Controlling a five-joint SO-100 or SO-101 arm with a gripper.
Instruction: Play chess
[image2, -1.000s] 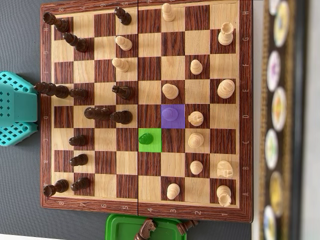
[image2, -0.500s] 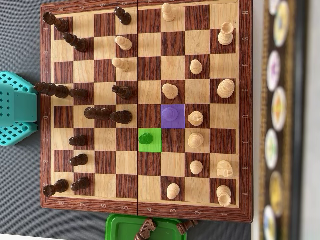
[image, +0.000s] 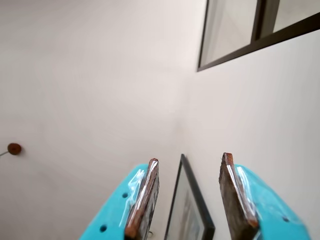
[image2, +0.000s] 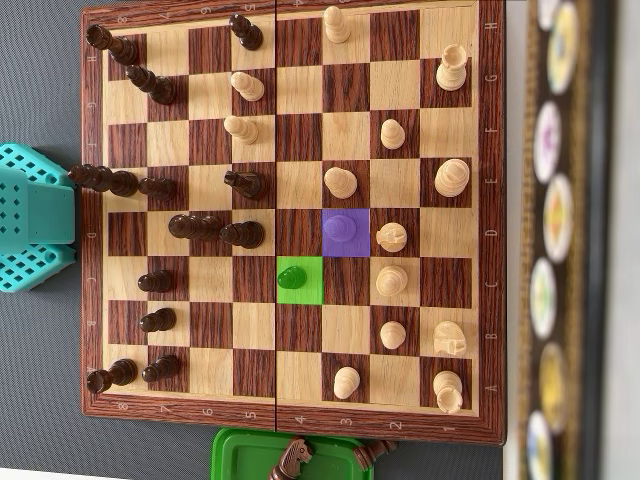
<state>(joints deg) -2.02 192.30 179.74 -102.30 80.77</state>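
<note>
In the wrist view my gripper (image: 190, 158) is open and empty. Its teal fingers with brown pads (image: 148, 192) point up at a pale ceiling, away from the board. In the overhead view the wooden chessboard (image2: 290, 418) holds dark pieces on the left half and light pieces on the right half. A pawn-shaped piece on a green-tinted square (image2: 292, 277) and another on a purple-tinted square (image2: 344, 228) stand near the board's middle. A teal part of the arm (image2: 32, 216) sits at the board's left edge. The gripper itself does not show in the overhead view.
A green tray (image2: 250, 455) below the board's bottom edge holds dark captured pieces (image2: 292, 460). A dark strip with round discs (image2: 555, 230) runs along the right. In the wrist view a black picture frame (image: 192, 210) and a dark window frame (image: 260, 35) are on the wall, and a brown knob (image: 14, 148) is on the ceiling.
</note>
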